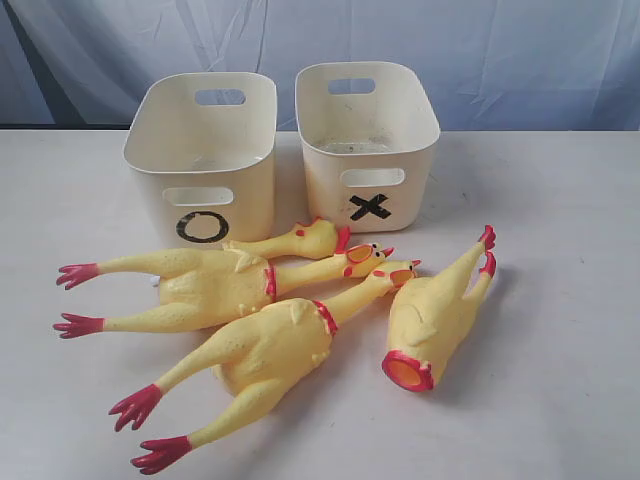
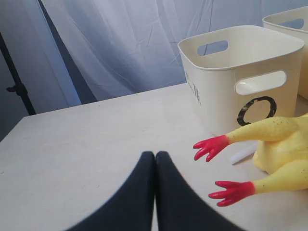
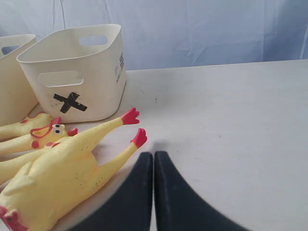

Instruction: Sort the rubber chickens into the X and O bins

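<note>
The left end effector (image 2: 155,155) and right end effector (image 3: 153,156) are pressed together, empty. Best spread the right, then pinch the headless chicken body (image 1: 435,315) mid-torso.

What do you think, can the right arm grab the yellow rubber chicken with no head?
Probably yes. The shut right gripper sits close to the headless yellow rubber chicken, only bare white table between; it must open first.

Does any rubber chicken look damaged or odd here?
Yes. The headless chicken body on the right, before the X bin, ends in an open red-rimmed neck hole. A loose head-and-neck piece lies in front of the O bin.
</note>
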